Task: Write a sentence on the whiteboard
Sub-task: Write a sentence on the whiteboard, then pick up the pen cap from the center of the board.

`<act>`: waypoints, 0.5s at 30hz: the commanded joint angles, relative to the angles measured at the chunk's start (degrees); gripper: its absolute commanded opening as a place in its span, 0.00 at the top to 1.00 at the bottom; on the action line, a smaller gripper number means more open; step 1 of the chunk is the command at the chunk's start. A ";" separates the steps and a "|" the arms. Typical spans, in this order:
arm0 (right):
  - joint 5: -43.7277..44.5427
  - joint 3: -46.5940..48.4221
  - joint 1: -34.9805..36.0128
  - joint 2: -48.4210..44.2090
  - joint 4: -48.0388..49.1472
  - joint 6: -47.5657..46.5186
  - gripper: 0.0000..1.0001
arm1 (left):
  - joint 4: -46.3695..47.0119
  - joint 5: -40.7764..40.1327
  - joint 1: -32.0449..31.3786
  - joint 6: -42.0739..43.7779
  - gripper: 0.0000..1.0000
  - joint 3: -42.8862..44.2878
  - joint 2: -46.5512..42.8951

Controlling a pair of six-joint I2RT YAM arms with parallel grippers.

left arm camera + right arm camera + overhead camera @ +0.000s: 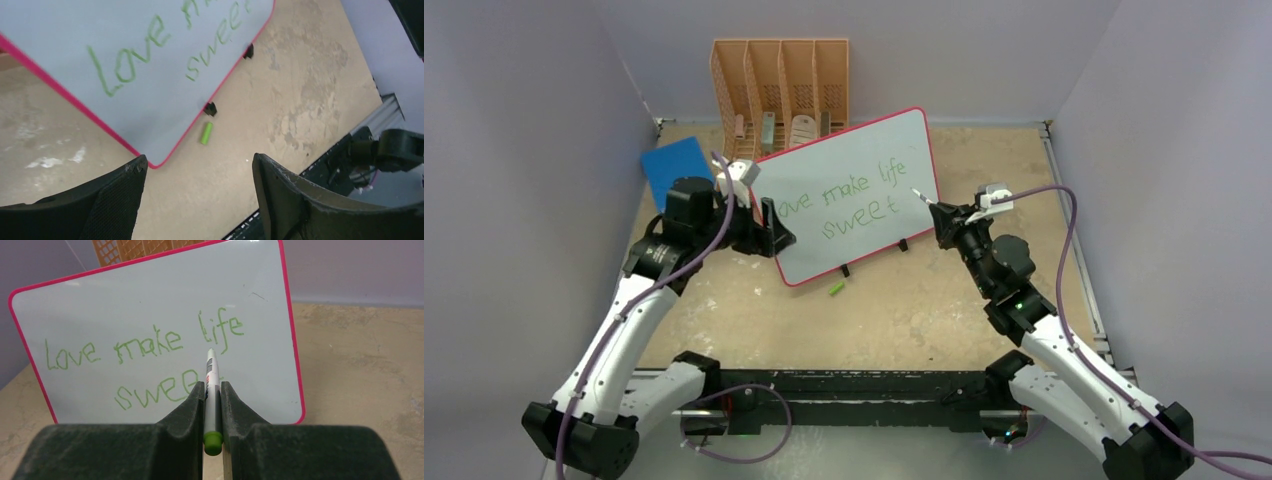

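Observation:
The whiteboard, white with a pink rim, stands tilted on small black feet at the table's middle. The sentence is on it in green, two lines reading "love make life sweet". My right gripper is off the board's right edge, shut on a white marker with a green end. In the right wrist view the marker points at the sentence on the whiteboard, its tip short of the surface, clamped by my right gripper. My left gripper is open by the board's lower left corner. In the left wrist view the left gripper holds nothing; the whiteboard lies just beyond.
A green marker cap lies on the table in front of the board, also seen as the cap. An orange slotted rack stands behind the board. A blue flat book lies at the left. Walls close in on three sides.

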 commanded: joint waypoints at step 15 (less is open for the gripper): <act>0.23 0.20 -0.27 -1.36 2.33 1.40 1.00 | -0.13 -23.84 -32.34 -8.88 0.40 -0.31 14.18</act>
